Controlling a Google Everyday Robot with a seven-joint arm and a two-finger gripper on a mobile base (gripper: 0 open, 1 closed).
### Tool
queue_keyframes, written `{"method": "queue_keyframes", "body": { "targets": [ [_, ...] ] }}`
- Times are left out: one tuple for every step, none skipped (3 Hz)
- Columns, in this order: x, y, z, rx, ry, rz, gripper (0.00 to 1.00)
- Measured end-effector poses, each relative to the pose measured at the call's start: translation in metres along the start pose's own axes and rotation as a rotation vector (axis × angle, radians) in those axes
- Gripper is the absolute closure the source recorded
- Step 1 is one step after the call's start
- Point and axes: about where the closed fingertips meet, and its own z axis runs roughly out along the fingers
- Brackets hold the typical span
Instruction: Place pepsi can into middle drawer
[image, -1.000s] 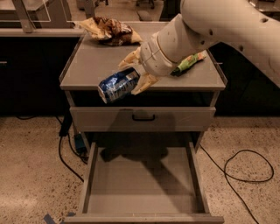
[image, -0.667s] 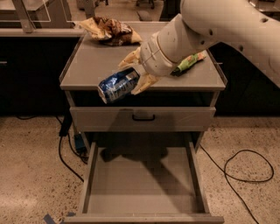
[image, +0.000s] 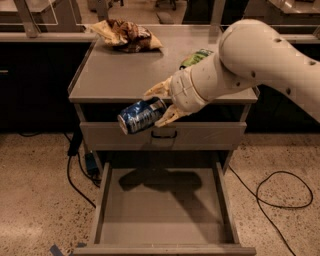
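Note:
My gripper (image: 159, 107) is shut on the pepsi can (image: 140, 115), a blue can with silver ends, held tilted on its side in the air. It hangs in front of the cabinet's top edge and closed upper drawer front (image: 162, 136). The middle drawer (image: 162, 207) is pulled open below, a wide grey tray with nothing in it; the arm's shadow falls on its floor. The can is well above the drawer's back part.
A brown-and-yellow snack bag (image: 126, 34) lies at the back left of the cabinet top (image: 120, 75). A green snack bag (image: 196, 57) lies at the right, partly behind my arm. Black cables run over the speckled floor on both sides of the cabinet.
My gripper and the can have come down and forward, from over the cabinet top to in front of the upper drawer front, above the open drawer.

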Motion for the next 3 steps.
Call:
{"method": "queue_keyframes", "body": {
  "targets": [
    [0.007, 0.031, 0.012, 0.018, -0.013, 0.055, 1.0],
    [0.011, 0.055, 0.022, 0.02, -0.022, 0.099, 1.0],
    [0.012, 0.082, 0.036, 0.015, -0.041, 0.149, 1.0]
  ]
}}
